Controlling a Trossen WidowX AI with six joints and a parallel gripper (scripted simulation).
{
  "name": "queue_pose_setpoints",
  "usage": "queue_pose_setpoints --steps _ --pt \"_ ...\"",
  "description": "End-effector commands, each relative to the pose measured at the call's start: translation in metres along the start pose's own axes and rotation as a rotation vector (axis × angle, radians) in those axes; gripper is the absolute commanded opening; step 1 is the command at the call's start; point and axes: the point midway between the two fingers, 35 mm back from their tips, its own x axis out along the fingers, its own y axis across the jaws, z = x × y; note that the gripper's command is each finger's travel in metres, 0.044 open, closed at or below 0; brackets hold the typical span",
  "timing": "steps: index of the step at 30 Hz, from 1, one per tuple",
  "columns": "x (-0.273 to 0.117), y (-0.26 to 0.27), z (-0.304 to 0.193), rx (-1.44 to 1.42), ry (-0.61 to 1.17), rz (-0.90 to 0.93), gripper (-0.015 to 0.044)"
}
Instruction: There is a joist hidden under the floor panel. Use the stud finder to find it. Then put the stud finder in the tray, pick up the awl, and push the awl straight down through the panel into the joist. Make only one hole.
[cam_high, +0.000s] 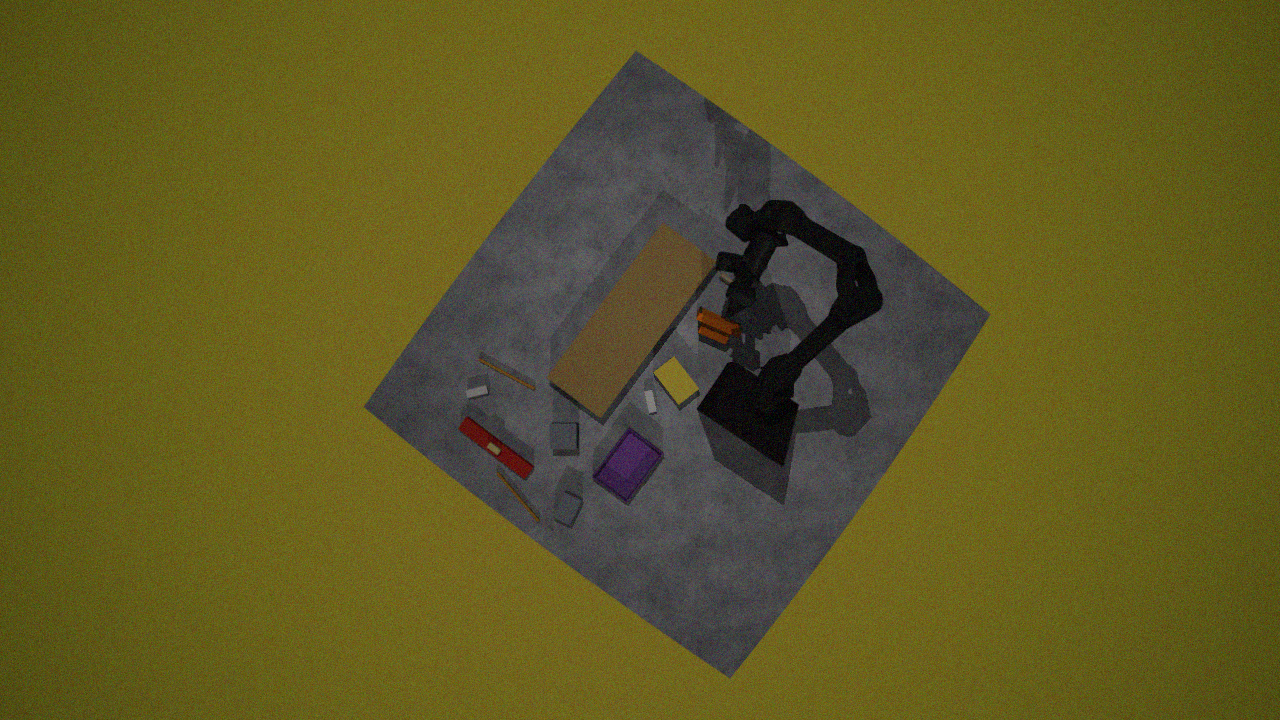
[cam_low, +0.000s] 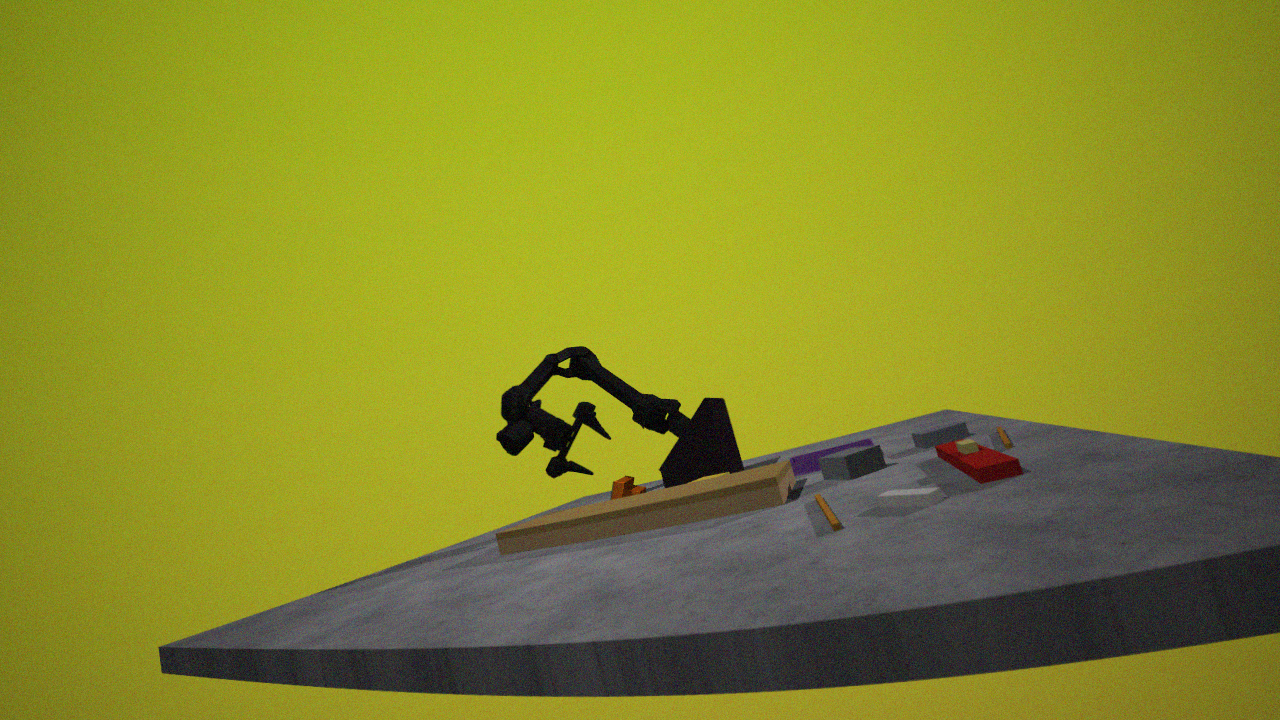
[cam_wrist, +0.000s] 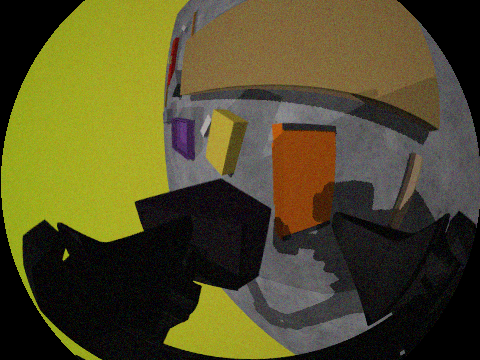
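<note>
The orange stud finder is seen outside the purple tray, on the grey surface beside the floor panel. Above it, the gripper is held with fingers spread wide, nothing gripped. The yellow block is placed between stud finder and tray; the red bar is set well apart, past the panel's far end

the floor panel looked like smooth, matt wood. the tabletop resembled rough, mottled concrete. the tray seemed matt purple plastic, and the orange block had a flat, glossless finish.
</note>
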Motion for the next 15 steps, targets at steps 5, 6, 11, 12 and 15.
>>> queue_pose_setpoints --steps 5,6,11,12,15 --pt "0.001 -0.001 0.0 0.007 0.004 -0.009 0.044" --pt "0.004 0.0 0.001 0.038 0.014 -0.026 0.044" --pt "0.033 0.007 0.004 0.354 0.051 -0.218 0.044" --pt "0.038 0.009 0.005 0.42 0.045 -0.261 0.044" --pt "0.054 0.013 0.006 0.616 -0.003 -0.39 0.044"
